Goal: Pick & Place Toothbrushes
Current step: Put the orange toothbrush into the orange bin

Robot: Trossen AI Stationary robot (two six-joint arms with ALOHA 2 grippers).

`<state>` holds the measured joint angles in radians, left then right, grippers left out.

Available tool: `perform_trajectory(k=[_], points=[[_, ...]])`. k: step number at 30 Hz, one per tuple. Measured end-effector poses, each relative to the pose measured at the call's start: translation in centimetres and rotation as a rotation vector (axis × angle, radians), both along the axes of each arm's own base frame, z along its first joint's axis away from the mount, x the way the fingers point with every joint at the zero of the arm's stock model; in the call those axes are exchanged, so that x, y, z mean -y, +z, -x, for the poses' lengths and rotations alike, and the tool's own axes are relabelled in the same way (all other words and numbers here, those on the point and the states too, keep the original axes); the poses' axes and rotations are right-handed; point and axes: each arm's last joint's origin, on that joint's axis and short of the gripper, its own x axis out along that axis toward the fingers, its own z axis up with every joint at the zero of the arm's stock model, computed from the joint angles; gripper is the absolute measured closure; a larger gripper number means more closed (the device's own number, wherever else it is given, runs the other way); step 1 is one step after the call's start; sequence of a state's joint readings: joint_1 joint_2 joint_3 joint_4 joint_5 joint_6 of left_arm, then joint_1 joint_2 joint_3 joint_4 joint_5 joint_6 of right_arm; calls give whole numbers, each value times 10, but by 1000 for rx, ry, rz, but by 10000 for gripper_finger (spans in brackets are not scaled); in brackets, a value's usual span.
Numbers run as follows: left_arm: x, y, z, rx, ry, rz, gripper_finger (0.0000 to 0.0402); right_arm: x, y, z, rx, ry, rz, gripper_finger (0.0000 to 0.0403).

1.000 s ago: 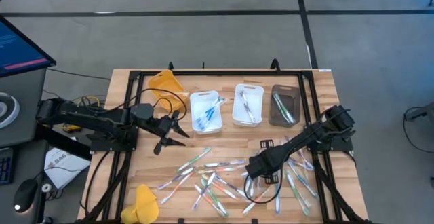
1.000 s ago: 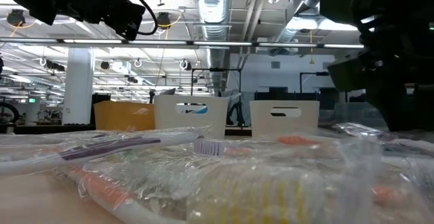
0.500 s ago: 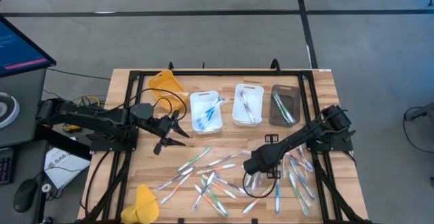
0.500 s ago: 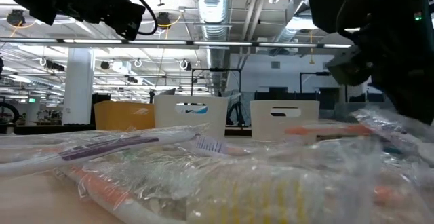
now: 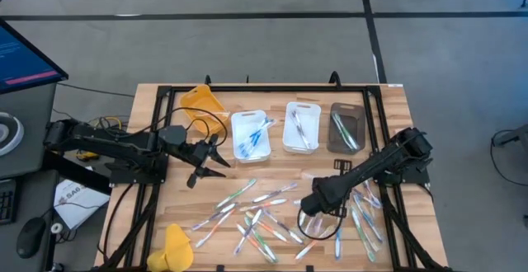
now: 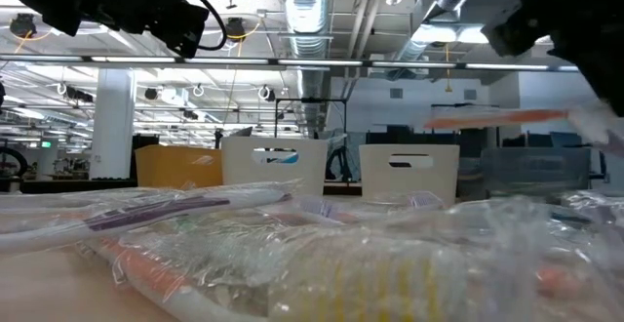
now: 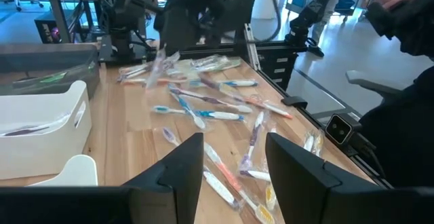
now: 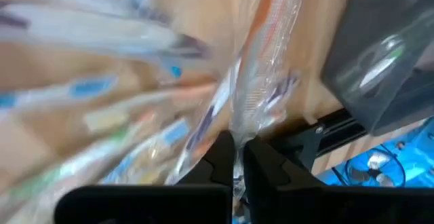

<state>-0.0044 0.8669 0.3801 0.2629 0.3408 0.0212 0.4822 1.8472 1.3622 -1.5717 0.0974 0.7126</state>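
- High view puts my right gripper [image 5: 307, 208] at lower centre-right of the frame, over the loose toothbrushes [image 5: 264, 218] scattered on the wooden table [image 5: 388, 107]. More brushes already lie in the trays along the top: the white tray [image 5: 250, 134], the second white tray [image 5: 301, 127] and the dark tray [image 5: 347, 127].
- My right fingers [image 8: 220, 156] are pressed together on a wrapped toothbrush [image 8: 254, 68] with an orange handle. The right wrist view shows I grip it by the very end of its clear wrapper, so the brush hangs away from me.
- Low view shows that same brush [image 6: 497, 118] level in the air at upper right, clear of the heap.
- Risk one: I judge my hold is on film more than on handle. A quick swing could let the wrapper slide through my pads and the brush drop back into the pile.
- Risk two: the long free end may sway and clip a tray rim, so it lands across the edge instead of inside.
- Risk three: wrappers near me crowd together, and a neighbour may cling and ride up.
- My left gripper [image 5: 213, 158] waits at centre-left, jaws parted and empty. It sits just beside the white tray, so a wide carry could brush it.
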Motion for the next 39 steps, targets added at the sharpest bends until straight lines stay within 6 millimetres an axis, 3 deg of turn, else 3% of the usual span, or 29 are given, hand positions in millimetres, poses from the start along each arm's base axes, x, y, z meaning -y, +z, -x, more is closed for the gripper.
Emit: perform_trajectory(k=[10, 20, 29, 34, 39], points=[[0, 0, 0, 0, 0, 0, 248, 11, 4, -4, 47, -25, 54, 398], [0, 0, 0, 13, -6, -28, 248, 23, 3, -18, 243, 75, 286, 398], [0, 3, -1, 47, -6, -32, 248, 9, 3, -66, 698, 362, 393, 398], [-1, 4, -1, 51, 44, -43, 248, 0, 18, -98, 903, 558, 473, 398], [-2, 5, -2, 62, 75, -48, 248, 2, 35, -121, 1080, 623, 474, 398]])
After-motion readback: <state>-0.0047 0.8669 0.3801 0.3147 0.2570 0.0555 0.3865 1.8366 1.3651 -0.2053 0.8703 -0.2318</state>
